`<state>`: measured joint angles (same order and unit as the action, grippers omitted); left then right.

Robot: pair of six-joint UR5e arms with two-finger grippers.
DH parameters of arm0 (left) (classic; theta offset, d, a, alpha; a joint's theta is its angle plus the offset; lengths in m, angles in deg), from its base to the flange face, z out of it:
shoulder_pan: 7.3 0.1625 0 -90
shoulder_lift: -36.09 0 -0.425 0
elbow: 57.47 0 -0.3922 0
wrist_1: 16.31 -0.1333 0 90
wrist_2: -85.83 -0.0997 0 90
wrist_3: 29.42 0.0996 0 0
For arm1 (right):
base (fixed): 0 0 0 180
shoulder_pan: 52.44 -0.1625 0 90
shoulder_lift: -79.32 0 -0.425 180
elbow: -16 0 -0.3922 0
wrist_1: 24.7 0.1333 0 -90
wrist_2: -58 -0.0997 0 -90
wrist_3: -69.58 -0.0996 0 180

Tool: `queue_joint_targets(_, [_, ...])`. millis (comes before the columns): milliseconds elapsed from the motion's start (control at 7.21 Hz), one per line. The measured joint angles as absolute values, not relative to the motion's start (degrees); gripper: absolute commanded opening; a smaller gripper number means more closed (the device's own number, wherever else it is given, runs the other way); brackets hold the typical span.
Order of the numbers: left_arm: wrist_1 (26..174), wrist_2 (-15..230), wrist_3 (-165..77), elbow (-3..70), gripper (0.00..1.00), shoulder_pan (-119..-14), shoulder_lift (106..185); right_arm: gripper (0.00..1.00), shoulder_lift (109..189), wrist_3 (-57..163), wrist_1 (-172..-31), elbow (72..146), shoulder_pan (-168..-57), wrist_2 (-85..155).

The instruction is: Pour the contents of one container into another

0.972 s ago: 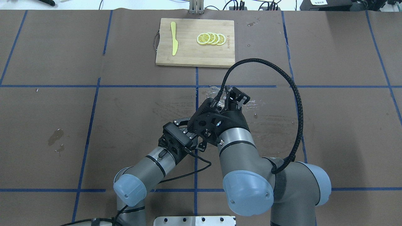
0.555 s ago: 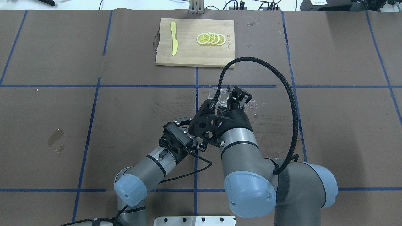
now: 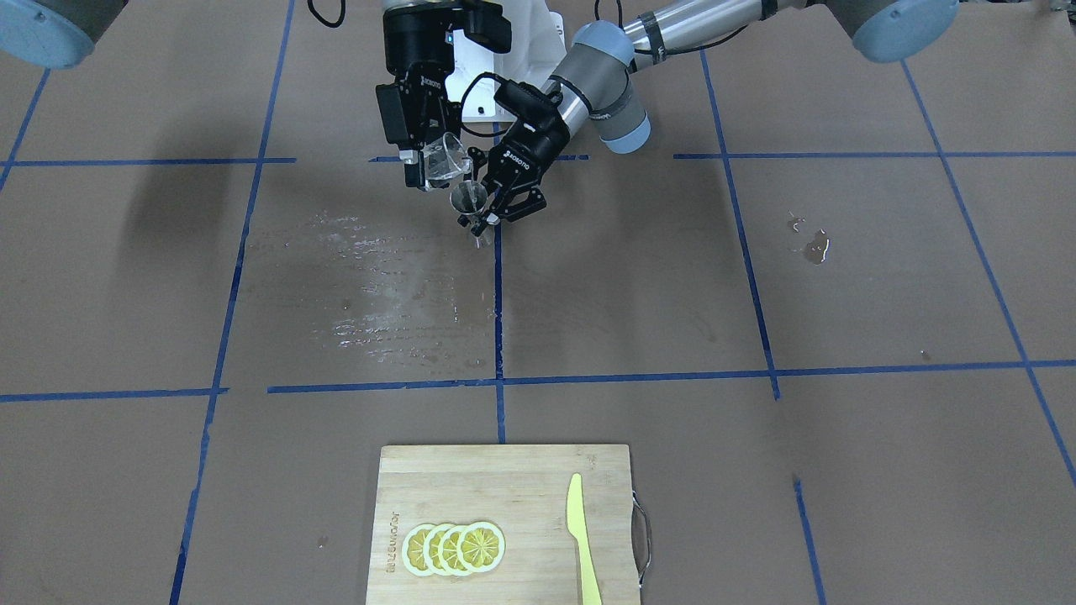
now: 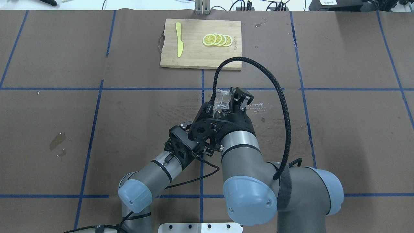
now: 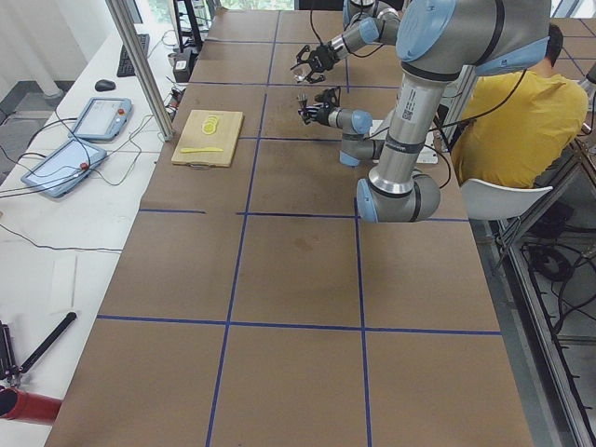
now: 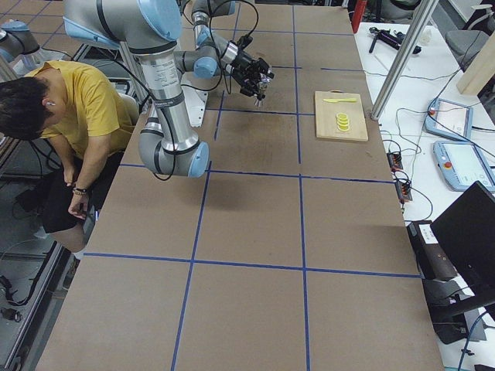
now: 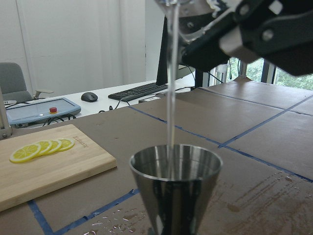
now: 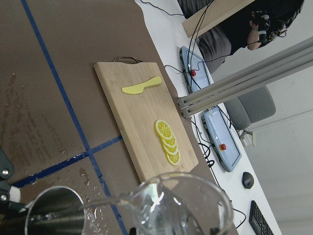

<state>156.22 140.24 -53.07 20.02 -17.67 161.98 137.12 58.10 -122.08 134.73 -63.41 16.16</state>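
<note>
My right gripper (image 3: 429, 164) is shut on the small clear glass cup (image 3: 444, 158), which is tilted with its lip towards the jigger. The silvery metal jigger (image 3: 469, 202) stands upright just under that lip, with my left gripper (image 3: 492, 212) shut on its waist. A thin clear stream (image 7: 171, 98) falls from the cup into the jigger's open top cone (image 7: 175, 171) in the left wrist view. The right wrist view has the cup's rim (image 8: 171, 196) at the bottom and the jigger (image 8: 54, 210) beside it. From overhead the cup (image 4: 222, 98) shows, but the right wrist hides the jigger.
A wooden cutting board (image 4: 194, 55) at the far side carries lemon slices (image 4: 217, 40) and a yellow knife (image 4: 179, 39). Wet streaks (image 3: 370, 286) lie on the brown table cover below the grippers, and a small puddle (image 4: 57, 142) is at the left. A person in yellow (image 6: 69, 108) sits behind the robot.
The right gripper has turned in place and tipped the glass cup further over. Its cable loop moved to the left. The left arm has stayed almost still.
</note>
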Motion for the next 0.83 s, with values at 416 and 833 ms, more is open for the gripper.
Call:
queue_joint_targets(416, [156.23,140.30,-53.09,19.96,0.00,-17.67,162.12,0.12,135.92,61.97,-125.69,134.87,-63.40,16.31])
queue_joint_targets(833, [156.22,140.30,-53.07,19.97,0.00,-17.67,162.21,0.12,135.31,64.57,-128.58,135.18,-63.45,16.68])
